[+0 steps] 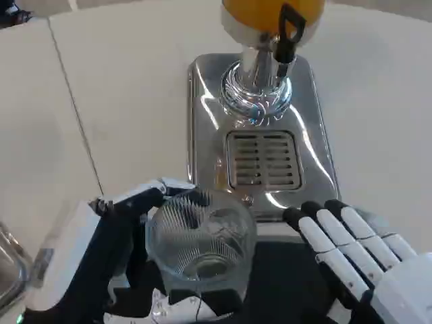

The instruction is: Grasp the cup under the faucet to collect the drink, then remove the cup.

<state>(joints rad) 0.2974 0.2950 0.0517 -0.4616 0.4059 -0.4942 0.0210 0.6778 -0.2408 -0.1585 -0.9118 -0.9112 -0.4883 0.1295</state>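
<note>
White tabletop [121, 88], broad and pale, carrying a chrome dispenser base [202, 121] toward the far middle. On that base, a slotted drip grille [263, 159], and behind it a polished column [256, 84] rising to an orange tank [253, 12] cut off by the top edge. Black tap lever [291, 30] jutting from the column's right side, faucet just under it.

Nearer, at lower left: left hand [125, 236], wrapped around a ribbed clear cup [200, 239], fingers against its left wall and behind its rim. Cup upright, near the base's front edge, not yet on the grille nor under the faucet. No drink visible inside, by the look of it.

At lower right: right hand [354, 253], fingers straight and close together, holding nothing, just beside the base's front right corner.

Progress, as judged: grasp done. Left to do: carry cup forward under the faucet, work the lever, collect the drink, draw cup away.
</note>
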